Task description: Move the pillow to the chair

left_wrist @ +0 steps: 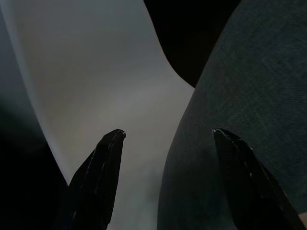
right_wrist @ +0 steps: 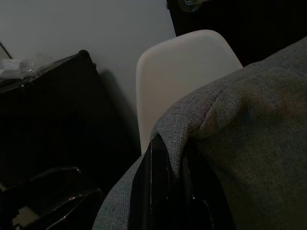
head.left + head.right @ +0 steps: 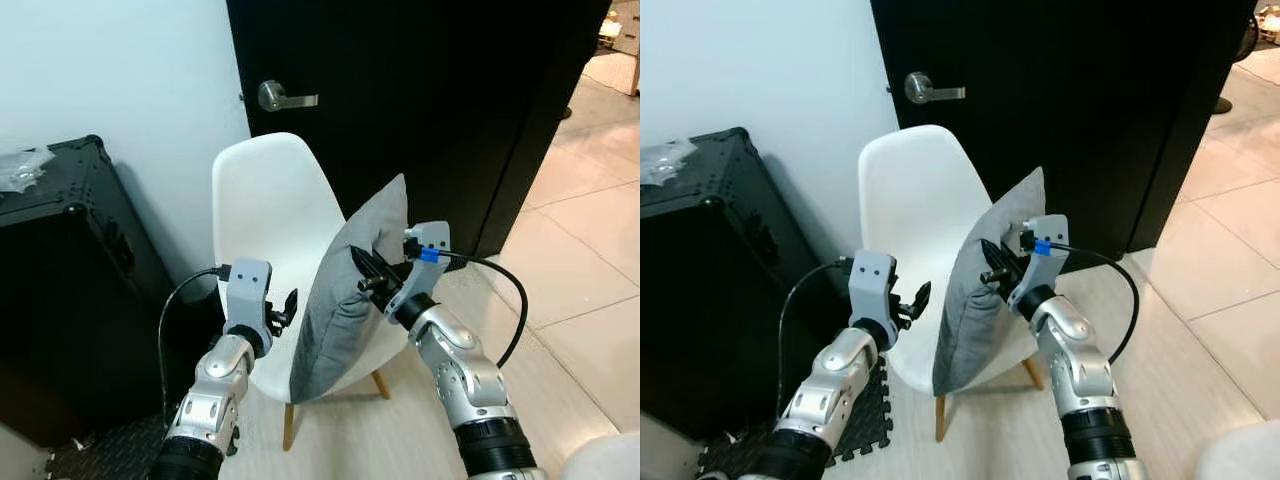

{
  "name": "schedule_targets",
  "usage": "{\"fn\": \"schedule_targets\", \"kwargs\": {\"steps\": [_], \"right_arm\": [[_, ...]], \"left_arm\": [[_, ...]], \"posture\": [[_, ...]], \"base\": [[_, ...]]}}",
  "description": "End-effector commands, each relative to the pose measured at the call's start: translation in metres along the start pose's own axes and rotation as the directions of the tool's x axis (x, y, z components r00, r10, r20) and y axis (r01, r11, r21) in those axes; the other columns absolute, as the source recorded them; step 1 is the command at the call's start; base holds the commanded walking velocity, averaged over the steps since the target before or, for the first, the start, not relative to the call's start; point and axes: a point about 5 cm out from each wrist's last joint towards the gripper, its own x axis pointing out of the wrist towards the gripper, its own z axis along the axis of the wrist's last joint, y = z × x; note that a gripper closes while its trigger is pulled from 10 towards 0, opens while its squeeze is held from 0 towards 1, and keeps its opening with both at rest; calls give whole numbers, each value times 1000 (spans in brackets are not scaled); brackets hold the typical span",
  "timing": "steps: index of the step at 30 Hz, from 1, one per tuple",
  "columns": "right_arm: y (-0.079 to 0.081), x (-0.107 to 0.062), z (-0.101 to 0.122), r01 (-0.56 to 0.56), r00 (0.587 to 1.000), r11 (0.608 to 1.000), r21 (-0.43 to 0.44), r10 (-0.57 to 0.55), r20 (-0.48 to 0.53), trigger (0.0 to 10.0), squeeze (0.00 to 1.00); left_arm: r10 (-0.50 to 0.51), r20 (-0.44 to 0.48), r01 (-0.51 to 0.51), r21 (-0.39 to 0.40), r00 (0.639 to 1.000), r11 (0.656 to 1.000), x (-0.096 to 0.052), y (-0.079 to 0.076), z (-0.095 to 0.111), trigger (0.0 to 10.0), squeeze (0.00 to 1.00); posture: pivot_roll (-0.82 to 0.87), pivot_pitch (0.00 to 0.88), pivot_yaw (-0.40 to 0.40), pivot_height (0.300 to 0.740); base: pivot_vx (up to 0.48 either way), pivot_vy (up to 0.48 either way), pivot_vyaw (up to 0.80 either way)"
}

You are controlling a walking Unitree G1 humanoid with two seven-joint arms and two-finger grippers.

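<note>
A grey woven pillow (image 3: 345,300) is seen standing on edge on the seat of the white shell chair (image 3: 268,205), its lower corner hanging over the seat's front rim; its upper edge is pinched by the right gripper (image 3: 366,272), fingers clenched on the fabric; the left gripper (image 3: 288,306) is held beside the pillow with fingers spread apart, grasping nothing; behind the chair a black door (image 3: 420,90) with a metal lever handle (image 3: 284,98) is set; left of the chair a black case (image 3: 60,270) is placed against a white wall (image 3: 120,70); pale floor tiles (image 3: 590,250) lie right of the chair.
</note>
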Motion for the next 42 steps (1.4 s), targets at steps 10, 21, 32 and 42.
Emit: {"fn": "schedule_targets", "kwargs": {"steps": [10, 21, 32, 42], "right_arm": [[11, 4, 9, -55, 997, 998, -18, 56, 52, 10000, 0], [10, 3, 9, -56, 997, 998, -17, 57, 49, 10000, 0], [11, 3, 8, -66, 997, 998, -16, 66, 44, 10000, 0], [18, 3, 8, -119, 992, 993, 4, 118, 52, 10000, 0]], "left_arm": [[10, 5, -10, -12, 1000, 1000, -3, 5, -1, 10000, 0], [42, 8, -41, -25, 999, 999, -2, 7, -1, 10000, 0], [56, 10, -55, -29, 998, 998, -2, 8, -1, 10000, 0], [163, 62, -163, 2, 985, 987, -3, 29, 11, 10000, 0]], "posture": [[-78, 95, 49, 740], [-79, 96, 48, 740], [-79, 97, 47, 740], [-78, 100, 44, 740]], "base": [[0, 0, 0], [0, -212, 0], [0, 0, 0], [0, 0, 0]]}}
